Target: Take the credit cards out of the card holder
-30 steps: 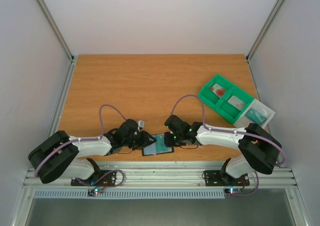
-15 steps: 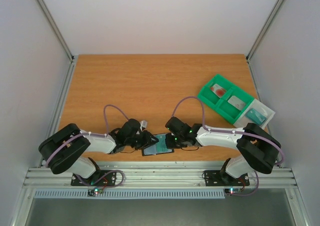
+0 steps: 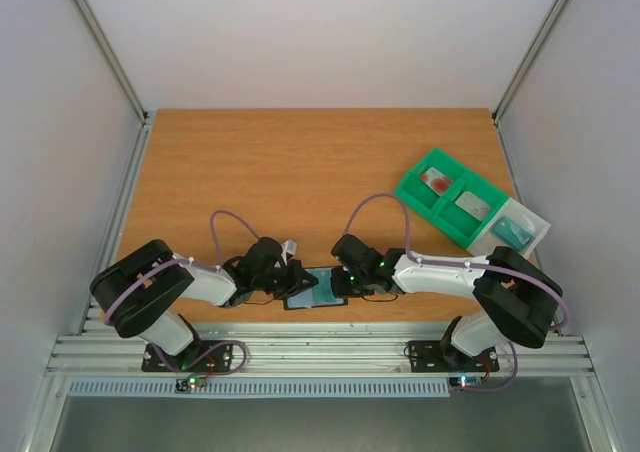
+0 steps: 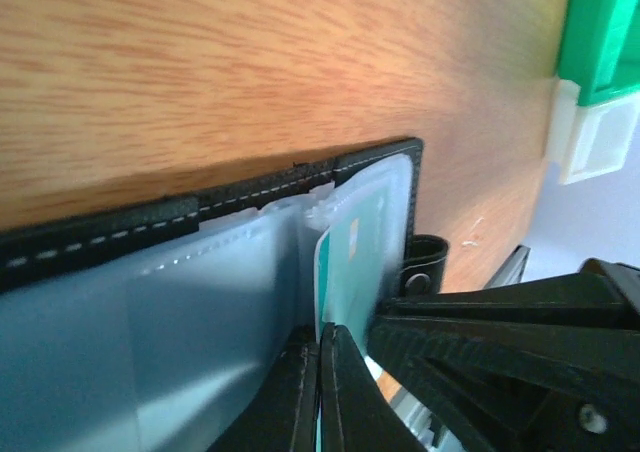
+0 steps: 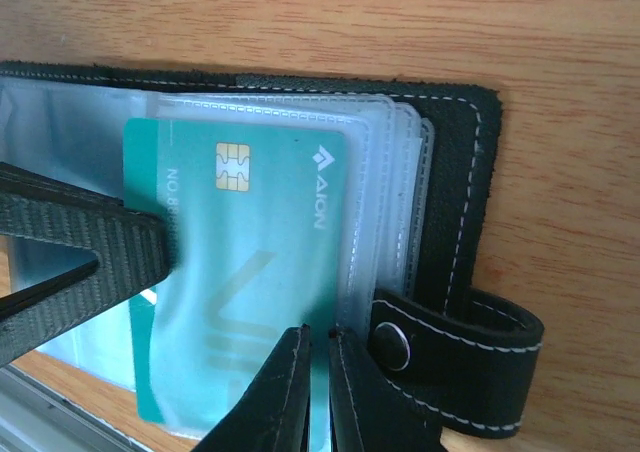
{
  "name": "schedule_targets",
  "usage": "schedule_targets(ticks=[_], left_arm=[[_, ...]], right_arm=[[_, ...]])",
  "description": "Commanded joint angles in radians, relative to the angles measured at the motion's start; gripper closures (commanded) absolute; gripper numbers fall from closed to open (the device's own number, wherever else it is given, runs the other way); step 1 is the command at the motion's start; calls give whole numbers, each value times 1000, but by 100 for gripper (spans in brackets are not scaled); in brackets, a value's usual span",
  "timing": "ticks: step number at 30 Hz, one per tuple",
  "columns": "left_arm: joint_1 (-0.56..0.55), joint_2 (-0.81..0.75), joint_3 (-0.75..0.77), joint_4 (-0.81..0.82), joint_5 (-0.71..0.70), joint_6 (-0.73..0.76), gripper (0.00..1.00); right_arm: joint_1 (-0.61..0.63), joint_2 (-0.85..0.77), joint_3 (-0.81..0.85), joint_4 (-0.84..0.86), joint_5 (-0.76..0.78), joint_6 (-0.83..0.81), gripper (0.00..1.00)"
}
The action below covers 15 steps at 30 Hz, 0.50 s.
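1 teal card (image 5: 260, 272) is all I can count in there. Where does it lie?
— In the open card holder (image 5: 455, 172), flat on the table (image 3: 300, 162) at its near edge, between the 2 arms. The card sits under a clear sleeve (image 5: 390, 202) and seems partly out past the sleeve's edge, its chip end away from the right gripper (image 5: 318, 350).
— And the grippers?
— The left gripper (image 4: 320, 352) is pinched together with a sliver of teal between its fingers, so I judge it has the card by 1 long edge. The right one is drawn nearly together too, just beside the snap tab (image 5: 480, 357). Whether it nips the sleeve or only presses there, I cannot tell.
— Which way does the card run?
— In the right wrist view its long axis lines up with the right fingers and lies crosswise to the left ones. So the left arm is the one on it. A pull back along the left fingers would draw the card out sideways, short way first.
— Any risk?
— The holder may drag along unless the right side pins it. The green tray (image 3: 408, 187) stands well apart, far to the right, so any carry there would be a long one.
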Motion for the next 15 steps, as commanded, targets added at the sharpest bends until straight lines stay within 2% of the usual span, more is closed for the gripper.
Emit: schedule_targets(ticks=[1,6,10,15], left_arm=[[-2,18,-8,108,4,-10,100],[-2,-2,-22,82,-17,-11,100],[-2,-9,-32,83,-16,-7,89],[-1,-26,-45,84,-21,-8,93]], right_arm=[[-6,9,-22,-7,21,12,92],[-6,10,-21,-12,28,12,93],[-6,15,-21,-12,31,14,93],[-6,9,-22,-21,42,15,93]])
